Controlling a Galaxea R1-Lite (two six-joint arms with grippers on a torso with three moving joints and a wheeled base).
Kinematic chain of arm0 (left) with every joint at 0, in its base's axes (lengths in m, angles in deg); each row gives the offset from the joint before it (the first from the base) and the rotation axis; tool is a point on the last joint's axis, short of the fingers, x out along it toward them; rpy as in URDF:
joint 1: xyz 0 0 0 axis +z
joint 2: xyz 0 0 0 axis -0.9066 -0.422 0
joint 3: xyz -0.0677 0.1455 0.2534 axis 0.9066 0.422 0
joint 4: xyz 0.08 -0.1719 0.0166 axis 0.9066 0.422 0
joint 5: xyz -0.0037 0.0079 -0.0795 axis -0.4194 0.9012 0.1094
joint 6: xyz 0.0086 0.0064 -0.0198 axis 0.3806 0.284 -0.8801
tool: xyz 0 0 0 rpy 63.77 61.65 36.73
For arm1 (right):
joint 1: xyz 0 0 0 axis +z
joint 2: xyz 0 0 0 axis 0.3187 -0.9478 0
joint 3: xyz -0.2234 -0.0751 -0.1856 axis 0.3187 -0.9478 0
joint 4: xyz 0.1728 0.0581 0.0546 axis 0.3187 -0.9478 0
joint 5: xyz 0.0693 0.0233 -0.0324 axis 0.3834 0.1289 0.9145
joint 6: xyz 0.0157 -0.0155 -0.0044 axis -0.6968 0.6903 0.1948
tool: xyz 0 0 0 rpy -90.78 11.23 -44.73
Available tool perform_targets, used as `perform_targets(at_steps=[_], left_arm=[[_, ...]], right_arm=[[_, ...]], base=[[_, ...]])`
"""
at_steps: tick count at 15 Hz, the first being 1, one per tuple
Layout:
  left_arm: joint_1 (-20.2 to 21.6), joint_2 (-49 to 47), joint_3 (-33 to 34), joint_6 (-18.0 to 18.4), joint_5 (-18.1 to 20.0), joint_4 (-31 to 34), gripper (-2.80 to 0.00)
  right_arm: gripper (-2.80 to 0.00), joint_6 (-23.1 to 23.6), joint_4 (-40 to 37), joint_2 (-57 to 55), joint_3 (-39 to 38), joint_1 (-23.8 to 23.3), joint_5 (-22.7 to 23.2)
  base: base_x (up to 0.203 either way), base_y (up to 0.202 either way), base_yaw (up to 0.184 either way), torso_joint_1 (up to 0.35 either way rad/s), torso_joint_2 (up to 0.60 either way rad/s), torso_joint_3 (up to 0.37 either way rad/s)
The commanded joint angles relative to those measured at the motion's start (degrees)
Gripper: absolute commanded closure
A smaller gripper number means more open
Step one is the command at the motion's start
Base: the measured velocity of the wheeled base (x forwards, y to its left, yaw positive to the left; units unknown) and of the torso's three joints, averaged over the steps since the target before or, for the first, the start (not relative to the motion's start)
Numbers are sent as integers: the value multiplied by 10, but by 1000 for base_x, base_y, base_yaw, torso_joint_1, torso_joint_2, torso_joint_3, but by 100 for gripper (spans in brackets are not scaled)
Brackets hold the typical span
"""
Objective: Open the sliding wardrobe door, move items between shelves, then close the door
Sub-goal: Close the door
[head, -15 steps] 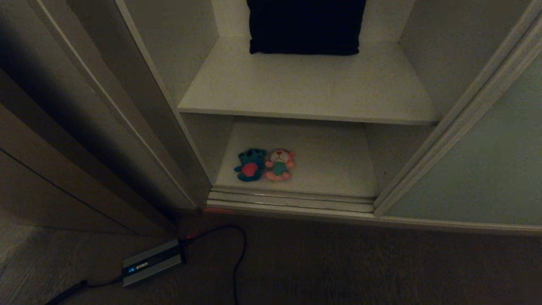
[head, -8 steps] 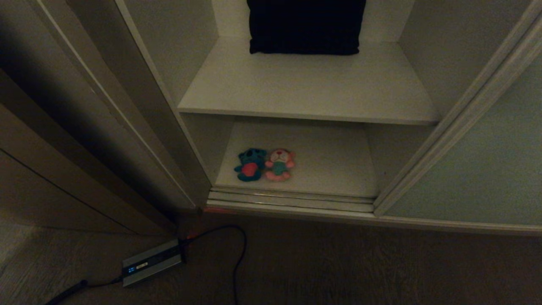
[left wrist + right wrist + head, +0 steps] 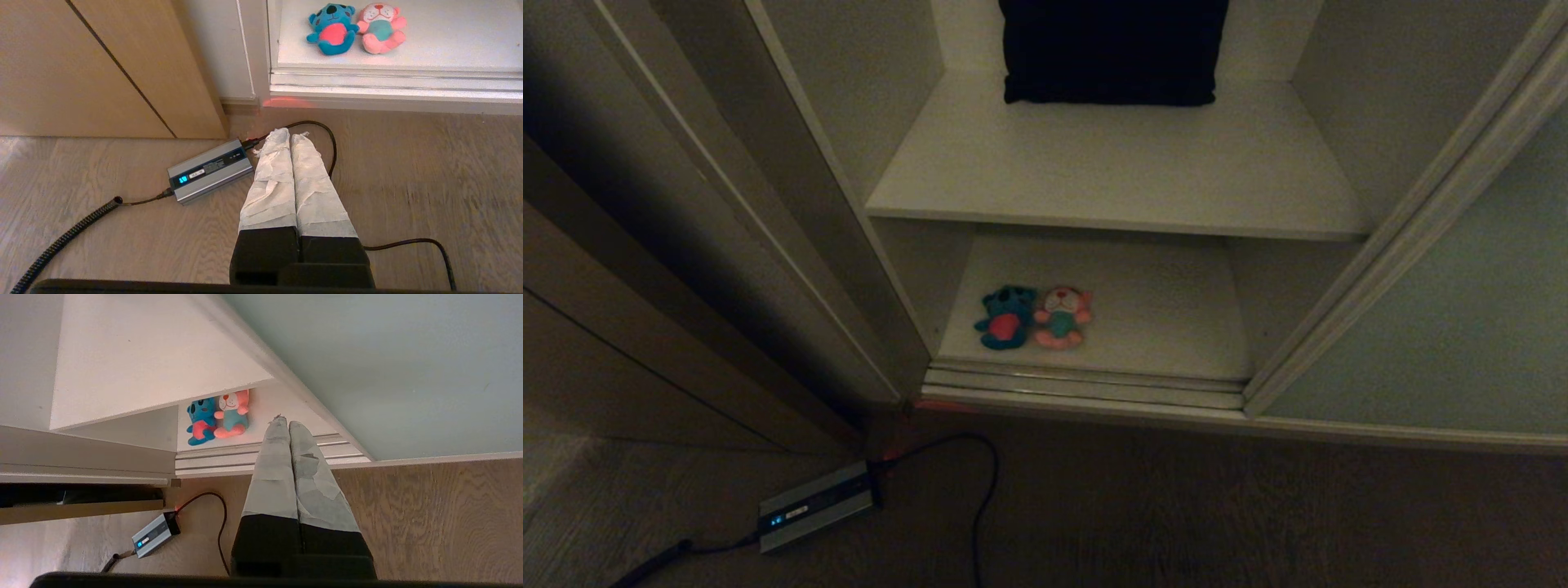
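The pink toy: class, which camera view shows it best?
Left wrist view: the pink toy is near, bright and unblocked. Head view shows it small and dim; right wrist view shows it turned sideways under the shelf.

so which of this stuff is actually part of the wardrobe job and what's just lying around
Part of the job:
- door, slid open
- blue toy and pink toy, side by side on the bottom shelf
- upper shelf

Just lying about:
- dark cloth at the back of the upper shelf
- grey power box and its cable on the floor
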Motion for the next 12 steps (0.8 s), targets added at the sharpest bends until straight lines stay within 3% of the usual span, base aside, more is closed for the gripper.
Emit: perform_targets(at_steps=[1,12], left_arm=[[0,-1,0,0,0,0,0],[0,-1,0,0,0,0,0]], right_arm=[[0,0,-1,-12,4,3,2],[0,0,61,-60,11,51,-71]], base=[[0,0,0,0,0,0],[0,0,0,0,0,0]])
